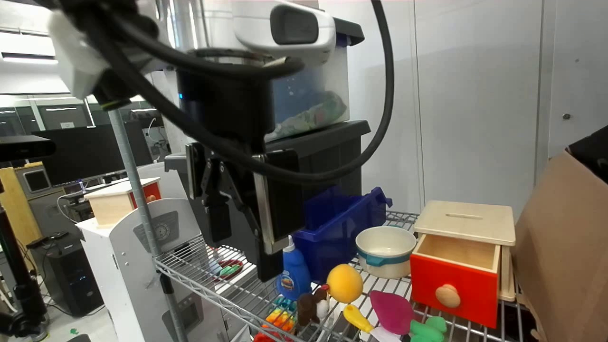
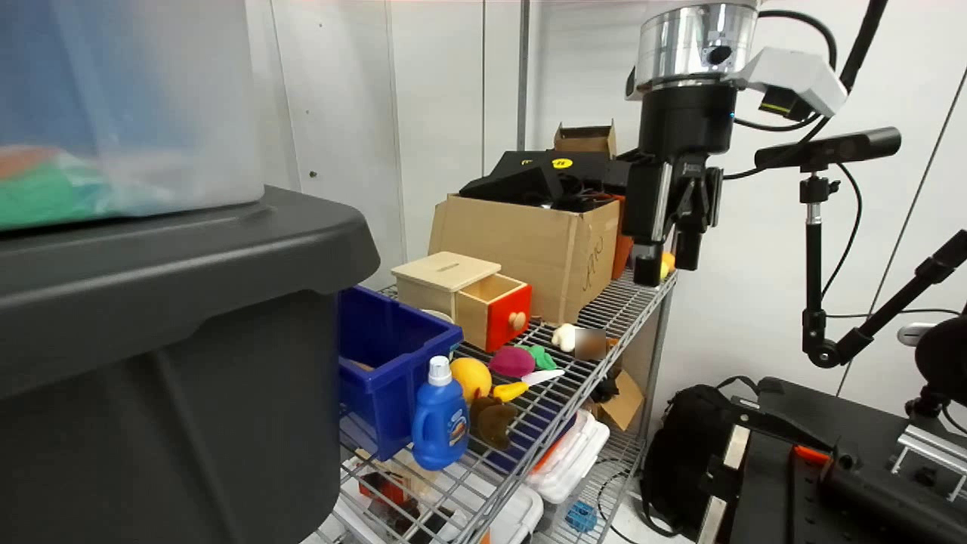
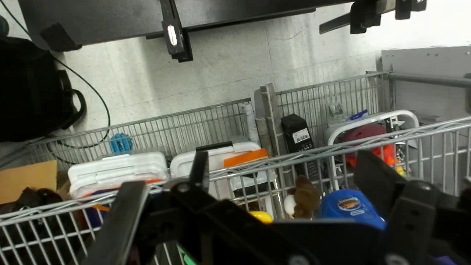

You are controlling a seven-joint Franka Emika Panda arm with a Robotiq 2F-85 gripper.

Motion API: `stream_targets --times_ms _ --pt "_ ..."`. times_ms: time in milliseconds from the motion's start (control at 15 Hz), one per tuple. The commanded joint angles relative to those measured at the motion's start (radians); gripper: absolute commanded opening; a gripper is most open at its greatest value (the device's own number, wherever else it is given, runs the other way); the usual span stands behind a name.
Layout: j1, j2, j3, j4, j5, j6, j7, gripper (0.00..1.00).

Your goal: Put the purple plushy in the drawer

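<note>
The purple plushy lies on the wire shelf in front of the drawer in both exterior views. It is hidden behind the gripper in the wrist view. The red-fronted drawer is pulled partway out of its light wooden box, also in the exterior view from across. Its knob is light wood, and bare wood shows inside. My gripper is open and empty, high above the shelf and well apart from the plushy and drawer. Its spread fingers show in the wrist view.
Around the plushy are a green toy, a yellow-handled toy, an orange ball and a brown toy. A white bowl, blue bin and blue bottle stand behind. A cardboard box flanks the drawer.
</note>
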Motion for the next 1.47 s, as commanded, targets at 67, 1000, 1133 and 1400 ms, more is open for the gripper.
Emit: stream_targets --times_ms 67,1000,1133,1400 --pt "-0.014 -0.050 -0.016 0.035 -0.021 -0.125 0.047 1.00" --pt "-0.014 0.072 -0.016 0.256 -0.025 -0.297 0.060 1.00" --pt "-0.014 0.093 -0.017 0.272 -0.027 -0.308 0.053 1.00" --pt "-0.015 0.144 -0.018 0.324 -0.045 -0.332 0.055 1.00"
